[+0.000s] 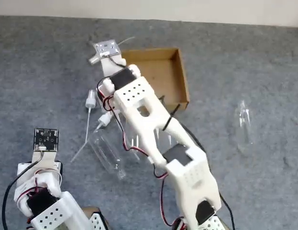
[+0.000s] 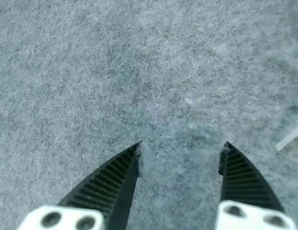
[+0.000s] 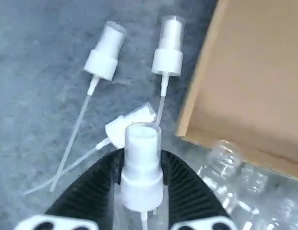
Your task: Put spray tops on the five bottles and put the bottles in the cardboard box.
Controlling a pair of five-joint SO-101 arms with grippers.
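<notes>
Presently, the right pincer (image 3: 142,155) is clamped on a white spray top (image 3: 141,143) just beside the cardboard box (image 1: 160,76), which sits near the desk's (image 1: 235,48) far edge. Three loose spray tops (image 3: 103,55) lie nearby. Clear bottles (image 3: 225,167) lie beside the box. The left pincer (image 2: 183,143), jaws apart, hangs over bare desk near the front left corner.

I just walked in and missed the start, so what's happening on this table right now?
The right pincer is shut on a spray top, held beside the cardboard box and near three loose spray tops. The left pincer hangs open over bare carpet, holding nothing. Clear bottles lie on the carpet outside the box, one lying apart from the rest.
</notes>
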